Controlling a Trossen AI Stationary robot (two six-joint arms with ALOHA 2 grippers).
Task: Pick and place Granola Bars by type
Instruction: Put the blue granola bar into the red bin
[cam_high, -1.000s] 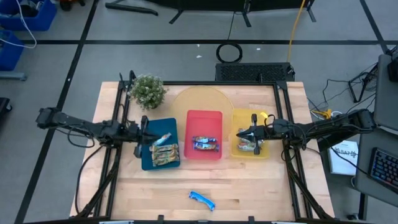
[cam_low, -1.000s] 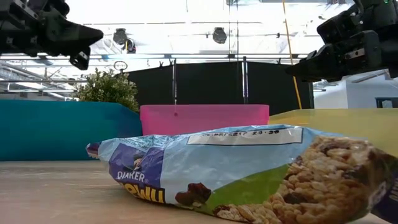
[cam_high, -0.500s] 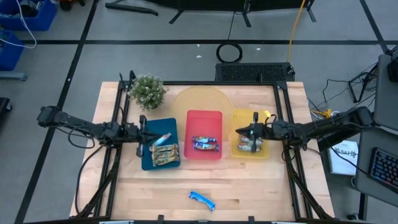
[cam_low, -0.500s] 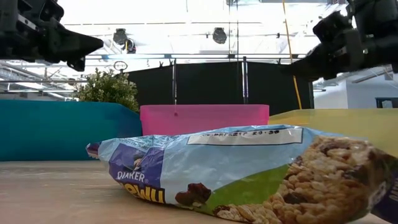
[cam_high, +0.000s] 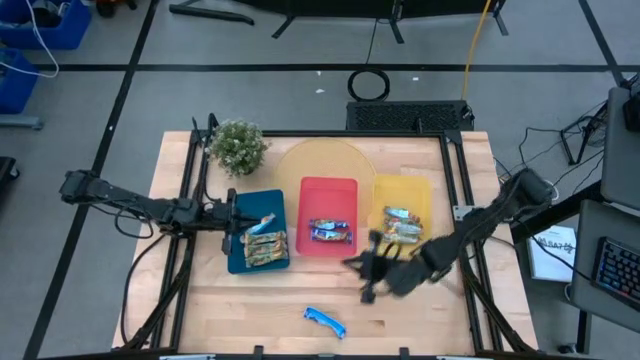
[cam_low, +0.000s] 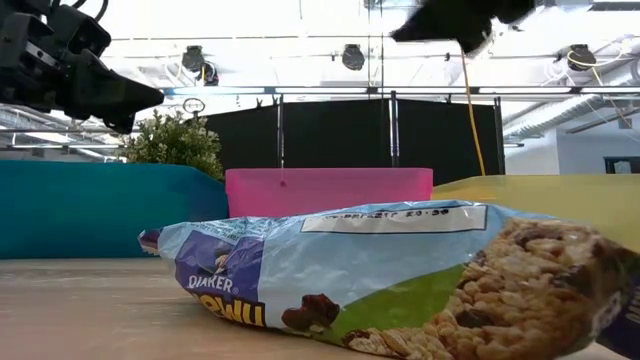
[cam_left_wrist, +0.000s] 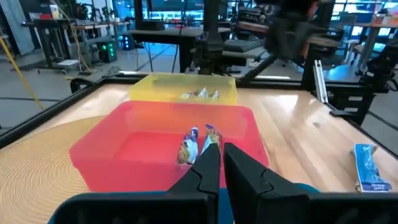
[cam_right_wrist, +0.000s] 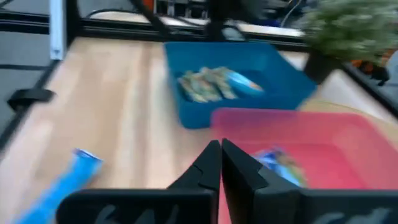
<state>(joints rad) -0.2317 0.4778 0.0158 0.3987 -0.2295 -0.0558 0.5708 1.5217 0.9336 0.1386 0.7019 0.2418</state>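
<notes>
A blue-wrapped bar (cam_high: 325, 321) lies flat on the wood near the table's front edge; the low view shows it close up (cam_low: 400, 280). More bars lie in the blue tray (cam_high: 265, 245), the red tray (cam_high: 330, 233) and the yellow tray (cam_high: 402, 228). My right gripper (cam_high: 360, 272) hovers shut over bare table in front of the red tray, a little to the right of the loose bar (cam_right_wrist: 65, 180). My left gripper (cam_high: 238, 213) hangs shut and level over the blue tray's left rim, holding nothing (cam_left_wrist: 221, 148).
The blue tray (cam_high: 240, 262), red tray (cam_high: 329, 186) and yellow tray (cam_high: 402, 184) stand side by side mid-table. A potted plant (cam_high: 238, 146) stands at the far left, beside a round straw mat (cam_high: 325, 160). Bare wood spreads along the near edge around the loose bar.
My right gripper has swung fast from above the yellow tray toward the table's near edge and left, ending over bare wood in front of the red tray, still shut and holding nothing. The bars have stayed where they were.
</notes>
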